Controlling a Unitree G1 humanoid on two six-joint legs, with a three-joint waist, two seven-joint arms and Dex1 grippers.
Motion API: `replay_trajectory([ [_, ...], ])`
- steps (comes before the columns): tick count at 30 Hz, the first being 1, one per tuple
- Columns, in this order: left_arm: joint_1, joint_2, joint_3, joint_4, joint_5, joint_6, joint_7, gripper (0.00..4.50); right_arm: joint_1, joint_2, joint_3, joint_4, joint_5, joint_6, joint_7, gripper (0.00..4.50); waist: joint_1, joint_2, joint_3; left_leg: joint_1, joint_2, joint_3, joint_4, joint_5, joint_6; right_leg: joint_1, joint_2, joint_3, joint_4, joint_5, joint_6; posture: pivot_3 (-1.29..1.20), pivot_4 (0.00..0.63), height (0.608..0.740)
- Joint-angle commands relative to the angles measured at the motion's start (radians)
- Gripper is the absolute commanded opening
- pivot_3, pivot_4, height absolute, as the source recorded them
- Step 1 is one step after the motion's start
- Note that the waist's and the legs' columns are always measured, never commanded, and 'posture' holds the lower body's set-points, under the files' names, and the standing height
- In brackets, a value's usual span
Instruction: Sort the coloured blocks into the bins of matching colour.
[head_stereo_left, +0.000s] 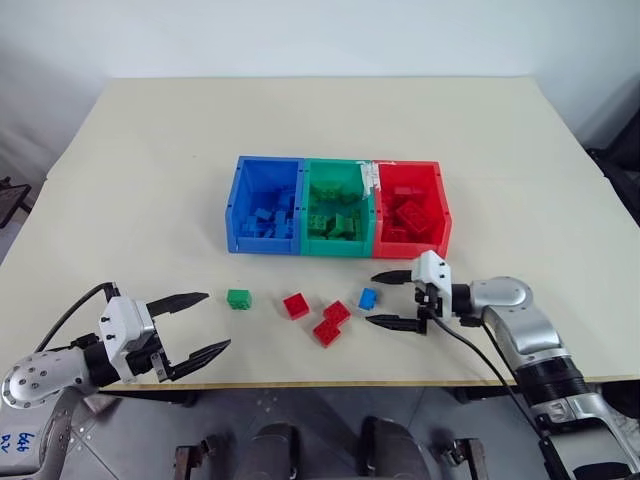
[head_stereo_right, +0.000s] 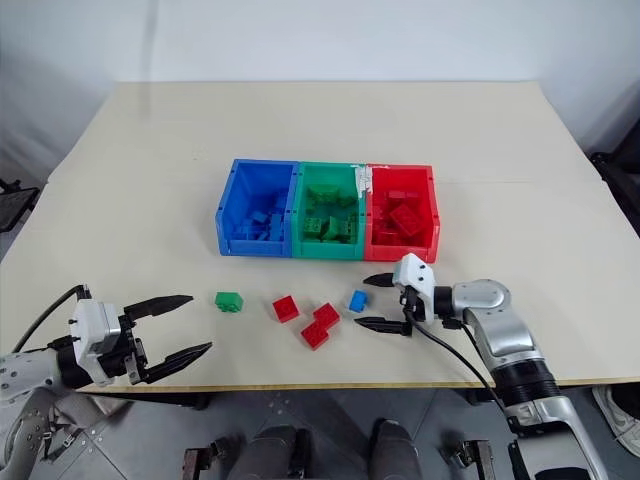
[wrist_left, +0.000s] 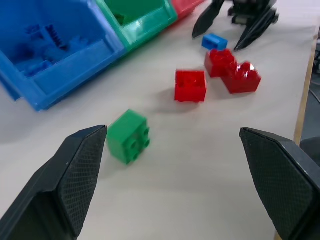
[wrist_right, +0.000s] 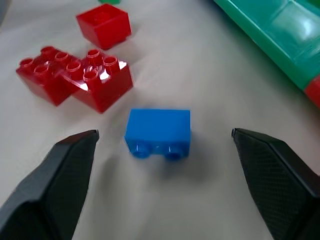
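Plain lab: a bare beige table (head_stereo_left: 300, 130) before blank white walls (head_stereo_left: 300, 35).

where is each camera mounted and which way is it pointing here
Left eye view: on the head, looking forward and down at the table, the bins and both arms.
Right eye view: the same scene from the head's other eye.
Left wrist view: on the left wrist, looking along the open left gripper at the green block.
Right wrist view: on the right wrist, looking along the open right gripper at the blue block.
Shared: the blue block and the red blocks appear in both wrist views.
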Motion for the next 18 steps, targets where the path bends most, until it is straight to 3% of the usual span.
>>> replay_trajectory([
  [1,0.015,-0.009,0.007,-0.047,-0.015,-0.003,0.016,4.5,0.019,0.011,0.021,-0.018,-0.015,-0.015,-0.002,3.24,-0.001,0.0,0.0,0.0,0.0,0.0,0.0,0.0,0.0,0.0,0.001,0.0,0.0,0.0,0.0,0.0,0.15,0.74],
  [6,0.02,-0.006,-0.007,-0.068,-0.061,0.046,0.007,4.5,0.042,0.008,0.016,-0.066,-0.004,-0.015,-0.013,1.48,-0.001,0.0,0.0,0.0,0.002,0.001,0.0,-0.001,-0.001,0.0,0.002,0.0,0.0,0.0,-0.001,0.0,0.15,0.74],
  [10,0.028,-0.019,0.003,-0.077,-0.078,0.067,0.024,4.5,0.015,0.005,-0.009,-0.181,0.067,0.089,-0.012,1.46,-0.001,0.0,0.0,0.0,0.002,0.001,0.0,-0.001,-0.001,-0.001,0.002,0.001,0.0,0.0,-0.001,0.0,0.15,0.74],
  [14,0.028,-0.067,0.04,-0.075,-0.097,0.067,0.091,4.5,-0.098,0.074,-0.018,-0.282,0.135,0.263,-0.107,1.46,-0.009,0.0,0.0,0.0,0.003,0.001,0.0,-0.001,-0.002,-0.002,0.003,0.002,0.0,0.0,-0.002,0.0,0.15,0.74],
  [18,0.061,-0.109,0.098,-0.077,-0.099,0.057,0.153,4.5,-0.306,0.256,0.045,-0.198,0.083,0.33,-0.249,1.46,-0.022,0.0,0.0,0.0,0.005,0.001,0.0,-0.002,-0.004,-0.005,0.004,0.002,0.004,-0.001,-0.004,0.0,0.15,0.74],
])
